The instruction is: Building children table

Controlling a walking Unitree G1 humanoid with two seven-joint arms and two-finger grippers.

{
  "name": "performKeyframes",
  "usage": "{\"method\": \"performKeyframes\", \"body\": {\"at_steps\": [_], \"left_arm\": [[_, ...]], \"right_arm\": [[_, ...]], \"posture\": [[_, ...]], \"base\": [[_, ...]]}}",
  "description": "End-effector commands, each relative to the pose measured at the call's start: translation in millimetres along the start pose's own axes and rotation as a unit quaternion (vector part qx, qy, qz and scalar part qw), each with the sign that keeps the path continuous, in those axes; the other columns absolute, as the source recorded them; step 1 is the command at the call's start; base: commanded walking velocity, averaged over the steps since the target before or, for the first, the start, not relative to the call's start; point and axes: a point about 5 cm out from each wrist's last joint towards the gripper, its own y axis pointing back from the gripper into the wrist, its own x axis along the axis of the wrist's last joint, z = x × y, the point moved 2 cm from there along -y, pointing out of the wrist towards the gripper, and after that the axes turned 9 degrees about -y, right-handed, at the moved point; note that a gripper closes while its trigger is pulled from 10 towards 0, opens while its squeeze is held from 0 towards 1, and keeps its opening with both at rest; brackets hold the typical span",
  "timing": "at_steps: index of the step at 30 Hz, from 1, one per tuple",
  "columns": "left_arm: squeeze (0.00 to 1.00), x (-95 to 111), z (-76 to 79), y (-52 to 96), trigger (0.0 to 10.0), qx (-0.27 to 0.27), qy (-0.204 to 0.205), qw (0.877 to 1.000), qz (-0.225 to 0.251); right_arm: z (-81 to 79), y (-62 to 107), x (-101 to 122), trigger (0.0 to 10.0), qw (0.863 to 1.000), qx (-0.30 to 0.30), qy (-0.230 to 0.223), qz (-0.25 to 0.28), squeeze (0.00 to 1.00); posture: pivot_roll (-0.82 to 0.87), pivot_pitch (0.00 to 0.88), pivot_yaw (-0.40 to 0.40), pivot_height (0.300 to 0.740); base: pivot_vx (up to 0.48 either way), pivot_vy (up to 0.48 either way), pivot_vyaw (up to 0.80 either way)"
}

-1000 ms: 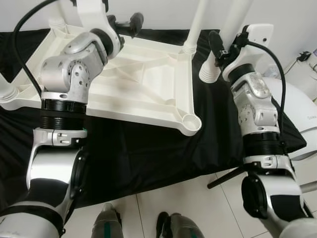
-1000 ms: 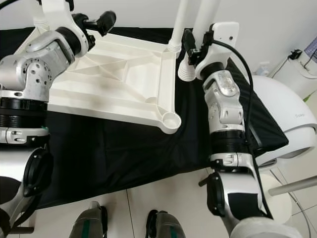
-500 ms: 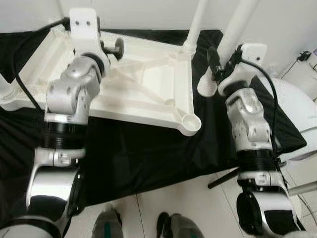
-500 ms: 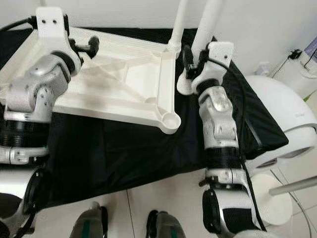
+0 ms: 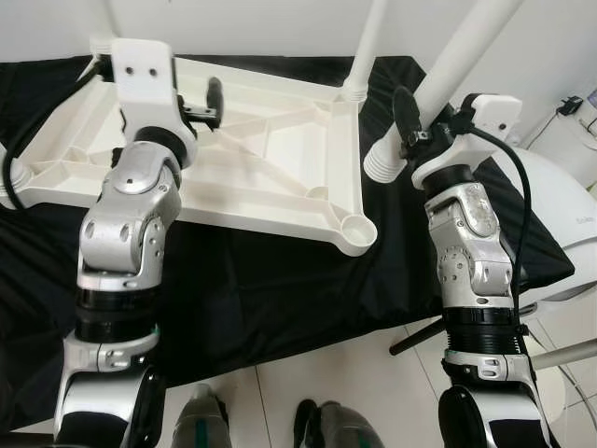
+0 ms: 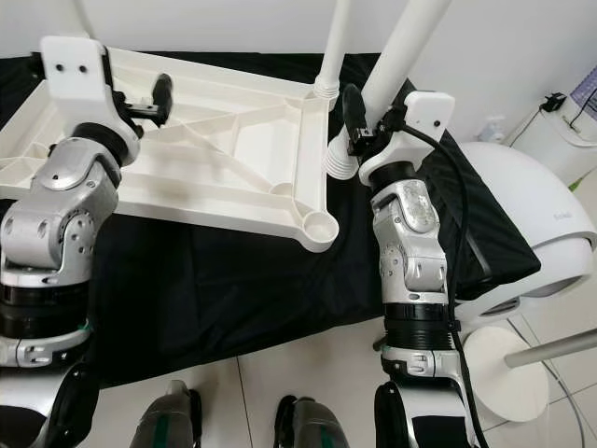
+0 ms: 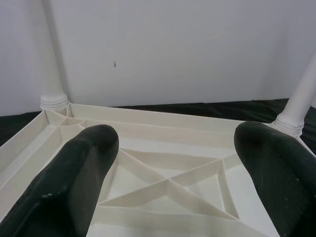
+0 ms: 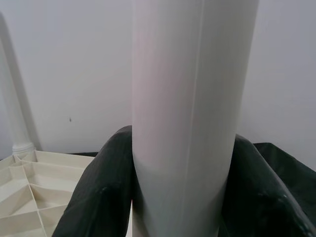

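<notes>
Your right tool is clamping a loose white leg; left tool, fingers apart, is hovering over the upturned tabletop, corner socket w/o leg.

the upturned white plastic table top lies on the black cloth-covered surface, an upright leg at its far right corner; a loose white ribbed-end leg is right of it.

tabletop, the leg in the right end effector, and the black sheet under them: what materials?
Tabletop: looks like moulded plastic, off-white and matte, with cast ribs and a round corner socket.
Leg in the right end effector: likely the same plastic, smooth, with a faint seam running lengthwise.
Black sheet: looks like thin woven fabric, slightly shiny, creased and draped.
</notes>
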Motion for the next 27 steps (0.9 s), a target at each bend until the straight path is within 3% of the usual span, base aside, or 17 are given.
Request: {"method": "performKeyframes", "body": {"at_steps": [1, 9, 11, 16, 27], "left_arm": [[0.0, -7, -4.8, 3.6, 10.0, 0.064, -0.016, 0.998, -0.017], [0.0, -20, 2.6, 8.0, 10.0, 0.045, -0.021, 0.999, -0.003], [0.0, -20, -3.6, 13.5, 10.0, 0.072, -0.03, 0.997, 0.024], [0.0, -19, -18.1, 19.4, 10.0, 0.129, -0.051, 0.99, 0.034], [0.0, -37, -16.4, 26.2, 10.0, 0.136, -0.066, 0.988, 0.023]], "right_arm": [[-4.9, 0.3, 0, 10.0, 1.0, 0.013, -0.005, -0.002, 0.0], [-11.6, 4.7, -5, 10.0, 0.999, 0.045, 0.006, -0.01, 0.0], [-11.4, 13.6, -10, 10.0, 0.999, 0.043, 0.012, -0.019, 0.0], [-11.0, 18.8, -10, 10.0, 0.999, 0.035, 0.011, -0.017, 0.0], [-11.6, 24.0, -18, 10.0, 0.999, 0.032, 0.014, -0.022, 0.0]], "posture": [[0.06, 0.105, -0.123, 0.74], [0.06, 0.115, -0.117, 0.74], [0.06, 0.109, -0.1, 0.74], [0.06, 0.098, -0.092, 0.74], [0.07, 0.078, -0.084, 0.74]], "base": [[0.0, 0.0, 0.0], [0.0, 0.0, 0.0], [0.0, 0.0, 0.0], [0.0, 0.0, 0.0], [0.0, 0.0, 0.0]]}}
